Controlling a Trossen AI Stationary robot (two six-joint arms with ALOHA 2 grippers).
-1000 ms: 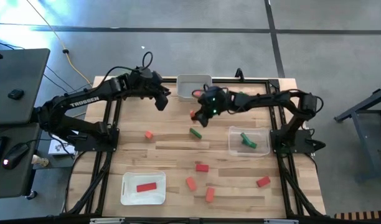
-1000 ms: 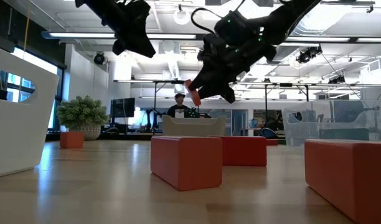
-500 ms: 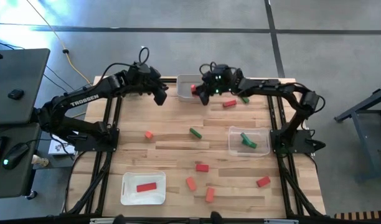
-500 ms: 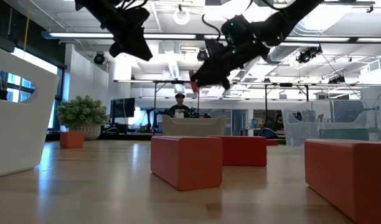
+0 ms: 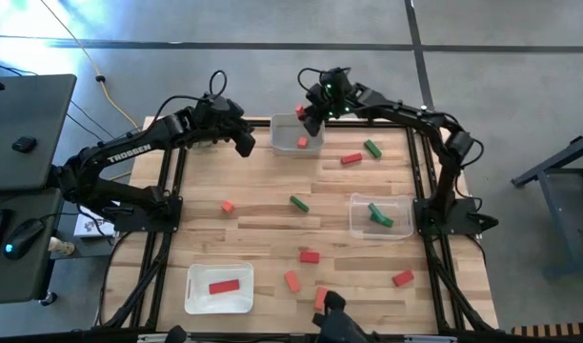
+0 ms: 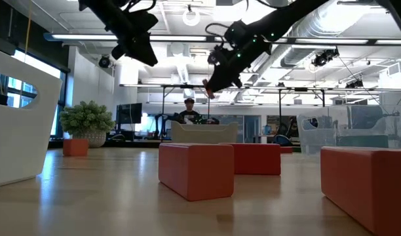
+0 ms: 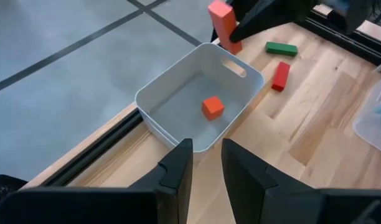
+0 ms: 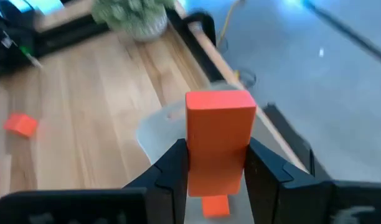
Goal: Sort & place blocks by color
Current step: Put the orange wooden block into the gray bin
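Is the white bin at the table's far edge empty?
No, the white bin already holds one small orange block.

A block sat clamped between the right gripper jaws, directly above the far tray, in which another block lay below the jaws.

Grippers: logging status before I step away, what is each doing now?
Left gripper: nearly closed, holding nothing.
Right gripper: closed on an orange rectangular block above the grey plastic tray.
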